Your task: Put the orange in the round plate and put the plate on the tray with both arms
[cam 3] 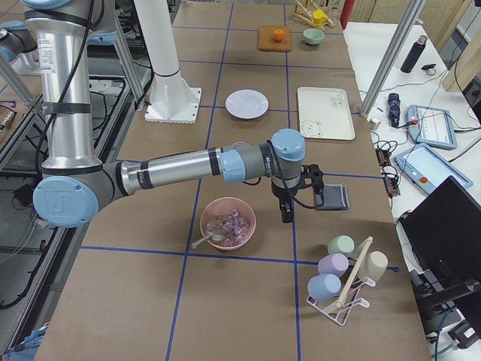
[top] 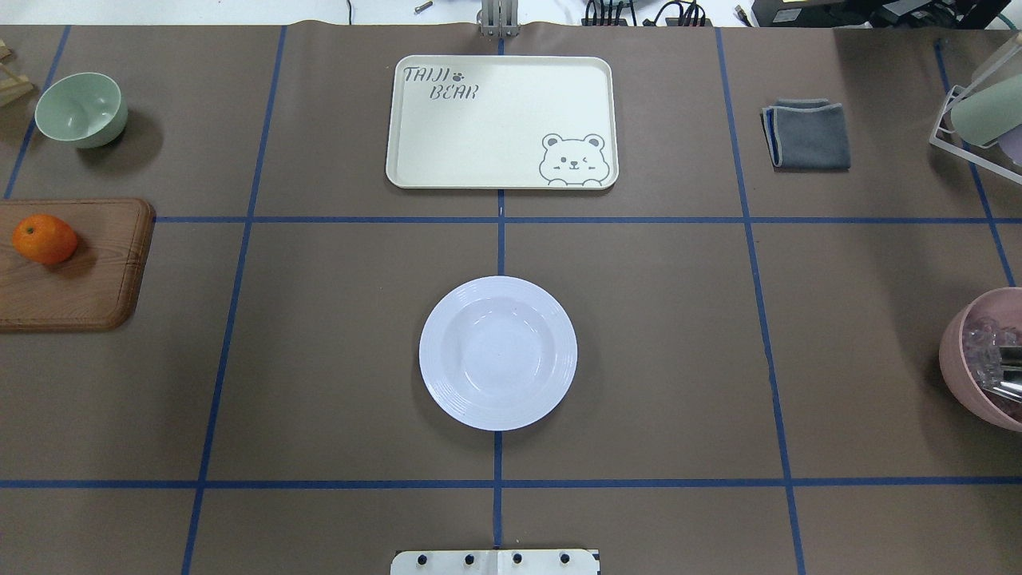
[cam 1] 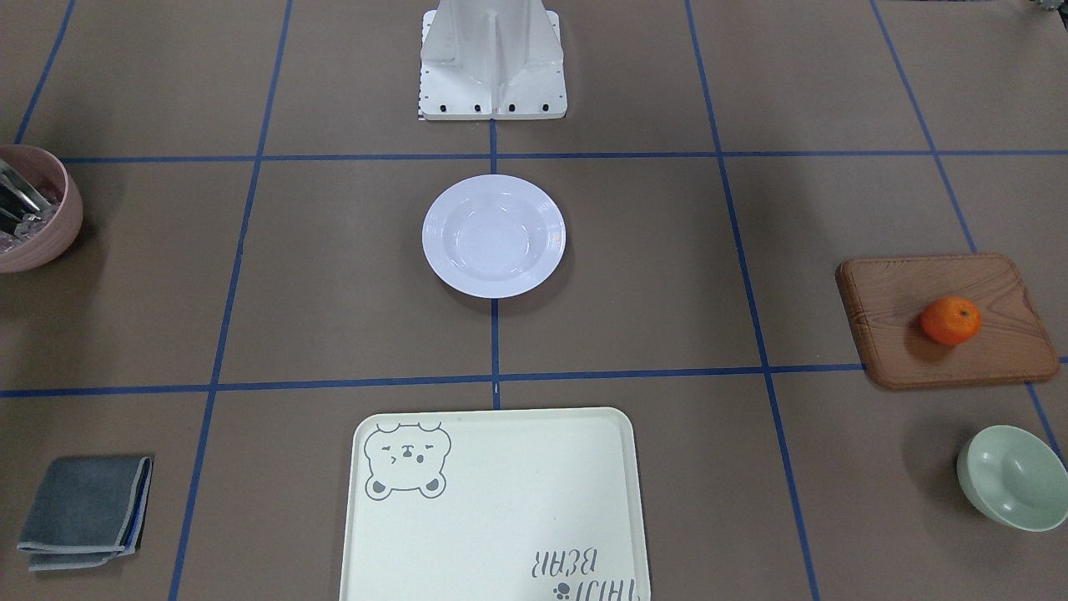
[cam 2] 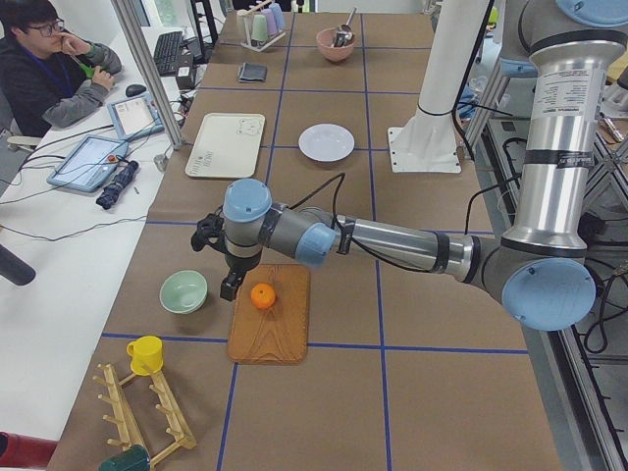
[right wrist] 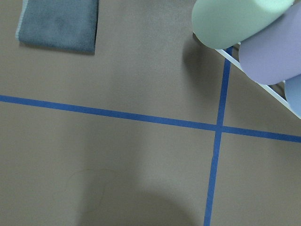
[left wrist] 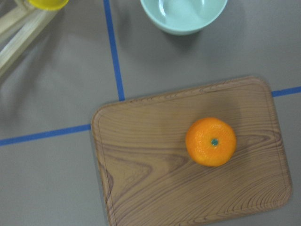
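The brown paper-covered table (top: 319, 359), crossed by blue tape lines, was the largest thing in view. The left arm (cam 2: 392, 240) reached out high over its own end of the table, and the right arm (cam 3: 173, 169) did the same at the other end.

Directions below are read in the overhead view, with the round plate as the dial's centre. The tray (top: 495, 128) lay flat at 12 o'clock, apart from the plate, with nothing on it. The wooden board (top: 88, 279) lay between 9 and 10 o'clock, cut by the view's edge. The round plate (top: 497, 353) sat upright and held nothing, straddling the middle tape line. A pink bowl (top: 958, 351) with clear pieces in it stood at 3 o'clock. A folded grey cloth (top: 808, 134) lay at 2 o'clock, and a pale green bowl (top: 80, 108) stood at 10 o'clock, near the board.

The orange (top: 45, 239) rested on the board, well apart from the plate and the tray.

The left gripper (cam 2: 228, 287) hung pointing down over the board's edge, just beside the orange. Its fingers were spread. The right gripper (cam 3: 285, 214) hung over bare table between the pink bowl and the cloth, its fingers likewise spread.
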### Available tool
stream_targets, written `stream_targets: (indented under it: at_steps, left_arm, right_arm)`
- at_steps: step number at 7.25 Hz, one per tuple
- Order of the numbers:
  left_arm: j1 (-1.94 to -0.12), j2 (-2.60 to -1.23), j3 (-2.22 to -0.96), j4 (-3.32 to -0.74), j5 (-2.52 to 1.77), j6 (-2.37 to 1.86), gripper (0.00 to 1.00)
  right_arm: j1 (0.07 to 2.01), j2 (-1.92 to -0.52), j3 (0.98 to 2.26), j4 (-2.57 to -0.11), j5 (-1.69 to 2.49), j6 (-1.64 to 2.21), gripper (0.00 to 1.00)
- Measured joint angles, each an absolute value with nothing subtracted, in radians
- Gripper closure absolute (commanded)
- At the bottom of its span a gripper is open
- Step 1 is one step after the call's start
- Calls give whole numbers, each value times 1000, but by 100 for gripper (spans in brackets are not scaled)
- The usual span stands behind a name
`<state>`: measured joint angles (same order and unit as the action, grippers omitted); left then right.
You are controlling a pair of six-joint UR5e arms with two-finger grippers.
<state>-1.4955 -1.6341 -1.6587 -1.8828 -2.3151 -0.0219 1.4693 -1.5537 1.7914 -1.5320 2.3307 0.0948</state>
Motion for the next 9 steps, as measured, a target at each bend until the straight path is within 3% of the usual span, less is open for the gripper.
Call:
stream_targets:
  at_steps: [6,9]
  left_arm:
    - [-1431,-1653,-1625,-2178,-2302,-127,1]
    - [-1360,-1602,-1619,-2278,-2294,-404,1]
  right_arm:
    - [1438,-1546,1835,-1350,2350,221,0]
    - [1237,-1491,1941,-1341,2249,578,0]
